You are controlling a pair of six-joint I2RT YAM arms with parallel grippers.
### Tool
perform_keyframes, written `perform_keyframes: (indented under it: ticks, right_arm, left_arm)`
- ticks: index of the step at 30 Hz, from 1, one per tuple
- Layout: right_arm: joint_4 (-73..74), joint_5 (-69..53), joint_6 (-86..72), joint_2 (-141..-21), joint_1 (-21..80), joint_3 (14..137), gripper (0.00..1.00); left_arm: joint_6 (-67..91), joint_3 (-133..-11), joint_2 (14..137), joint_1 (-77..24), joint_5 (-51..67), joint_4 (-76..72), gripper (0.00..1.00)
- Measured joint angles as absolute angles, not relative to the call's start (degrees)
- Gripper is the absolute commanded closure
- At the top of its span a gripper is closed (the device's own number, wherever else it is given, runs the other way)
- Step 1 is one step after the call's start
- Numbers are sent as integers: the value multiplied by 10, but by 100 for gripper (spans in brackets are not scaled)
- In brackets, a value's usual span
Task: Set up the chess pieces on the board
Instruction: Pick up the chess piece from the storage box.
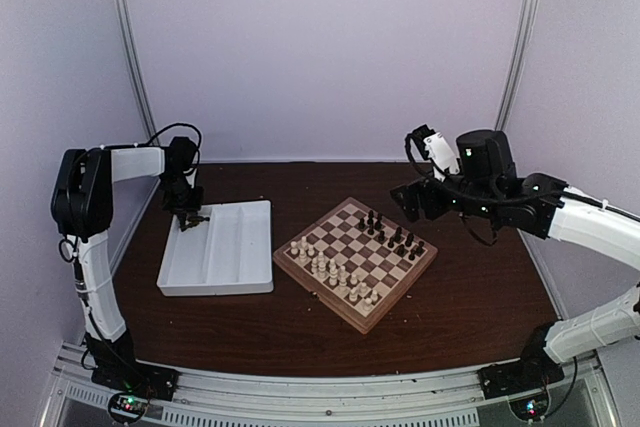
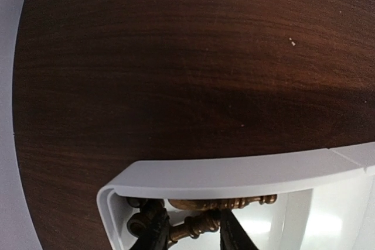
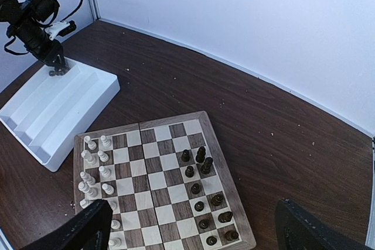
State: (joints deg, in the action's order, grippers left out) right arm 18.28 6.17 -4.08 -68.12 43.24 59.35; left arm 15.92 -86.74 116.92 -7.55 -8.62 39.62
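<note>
The board (image 1: 408, 292) lies at mid-table with several dark chess pieces (image 1: 392, 235) standing along its right side. My left gripper (image 1: 190, 217) is down in the far left corner of the white tray (image 1: 220, 257). In the left wrist view its fingers (image 2: 153, 235) stand part open around a brown chess piece (image 2: 202, 223) that lies on its side, and the left gripper (image 2: 193, 229) is not yet shut on it. Another lying piece (image 2: 222, 204) rests just behind. My right gripper (image 1: 412, 199) hangs wide open above the board's far right edge, with nothing in it.
Cream-white pieces (image 1: 330, 269) stand on the board's left half. The tray's rim (image 2: 234, 174) curves close in front of the left fingers. The right wrist view shows the board (image 3: 226, 177), the dark pieces (image 3: 202, 162) and the tray (image 3: 53, 109) below.
</note>
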Motion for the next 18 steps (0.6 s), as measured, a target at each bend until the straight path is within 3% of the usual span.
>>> perform_keyframes:
  ticks: [18]
  right_arm:
    - [178, 65, -38, -657, 432, 588, 0]
  left_arm:
    - [166, -866, 1197, -74, -27, 429, 74]
